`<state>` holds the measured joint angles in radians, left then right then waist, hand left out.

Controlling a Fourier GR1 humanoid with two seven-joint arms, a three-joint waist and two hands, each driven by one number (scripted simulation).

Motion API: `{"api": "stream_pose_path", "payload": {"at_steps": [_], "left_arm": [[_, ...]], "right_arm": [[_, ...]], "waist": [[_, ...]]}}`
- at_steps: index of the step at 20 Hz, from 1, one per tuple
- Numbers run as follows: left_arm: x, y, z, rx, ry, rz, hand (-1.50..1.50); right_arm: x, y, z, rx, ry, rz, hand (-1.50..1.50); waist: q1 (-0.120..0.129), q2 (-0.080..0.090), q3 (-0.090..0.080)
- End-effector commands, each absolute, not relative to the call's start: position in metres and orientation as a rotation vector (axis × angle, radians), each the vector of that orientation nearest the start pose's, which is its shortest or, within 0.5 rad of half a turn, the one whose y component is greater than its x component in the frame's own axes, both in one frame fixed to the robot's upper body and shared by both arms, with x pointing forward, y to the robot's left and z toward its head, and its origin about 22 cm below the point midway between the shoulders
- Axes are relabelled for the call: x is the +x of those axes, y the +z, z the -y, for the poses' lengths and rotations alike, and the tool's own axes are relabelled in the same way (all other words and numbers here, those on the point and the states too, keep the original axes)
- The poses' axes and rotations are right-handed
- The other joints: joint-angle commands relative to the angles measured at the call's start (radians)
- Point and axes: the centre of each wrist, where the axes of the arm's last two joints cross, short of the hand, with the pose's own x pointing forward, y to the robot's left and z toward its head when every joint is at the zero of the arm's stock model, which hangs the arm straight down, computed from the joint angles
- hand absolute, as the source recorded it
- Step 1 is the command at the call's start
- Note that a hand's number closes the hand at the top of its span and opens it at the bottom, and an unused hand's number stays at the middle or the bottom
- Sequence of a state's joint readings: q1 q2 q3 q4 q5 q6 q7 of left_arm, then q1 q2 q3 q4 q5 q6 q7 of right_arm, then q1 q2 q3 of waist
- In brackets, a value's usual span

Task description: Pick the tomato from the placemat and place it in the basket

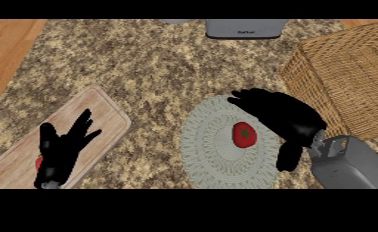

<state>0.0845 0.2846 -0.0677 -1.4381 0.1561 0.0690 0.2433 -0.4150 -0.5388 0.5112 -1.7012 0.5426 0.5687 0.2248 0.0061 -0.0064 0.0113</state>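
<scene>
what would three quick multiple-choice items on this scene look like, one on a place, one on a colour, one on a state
1. Where does the tomato lie?
A. in the basket
B. on the placemat
C. on the board

2. What colour is the placemat?
A. pale grey-green
B. bright blue
C. black

3. How is the right hand?
A. closed round the tomato
B. resting flat on the board
C. above the placemat beside the tomato, not holding it

Answers:
1 B, the tomato sits near the middle of the round placemat, clear of the basket.
2 A, the woven mat looks pale grey-green against the speckled counter.
3 C, the tomato shows whole, just left of the hand, with no fingers round it.
</scene>
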Motion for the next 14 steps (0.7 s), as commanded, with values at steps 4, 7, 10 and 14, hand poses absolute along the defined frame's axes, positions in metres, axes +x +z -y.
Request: {"api": "stream_pose_path", "payload": {"at_steps": [4, 7, 10, 14], "left_arm": [[0.207, -0.054, -0.299, 0.147, -0.040, 1.015, 0.00], [0.203, -0.047, -0.287, 0.165, -0.029, 1.013, 0.00], [0.219, -0.038, -0.298, 0.150, -0.045, 1.013, 0.00], [0.205, -0.047, -0.286, 0.138, -0.041, 1.016, 0.00]], "right_arm": [[0.268, 0.083, 0.181, -0.414, 1.709, 1.250, -1.50], [0.275, 0.053, 0.177, -0.392, 1.695, 1.275, -1.50], [0.302, 0.072, 0.178, -0.398, 1.698, 1.287, -1.50], [0.287, 0.057, 0.164, -0.421, 1.713, 1.254, -1.50]], "waist": [[-0.007, 0.006, -0.011], [0.000, 0.008, -0.011], [0.000, 0.008, -0.011], [-0.001, 0.007, -0.011]]}}
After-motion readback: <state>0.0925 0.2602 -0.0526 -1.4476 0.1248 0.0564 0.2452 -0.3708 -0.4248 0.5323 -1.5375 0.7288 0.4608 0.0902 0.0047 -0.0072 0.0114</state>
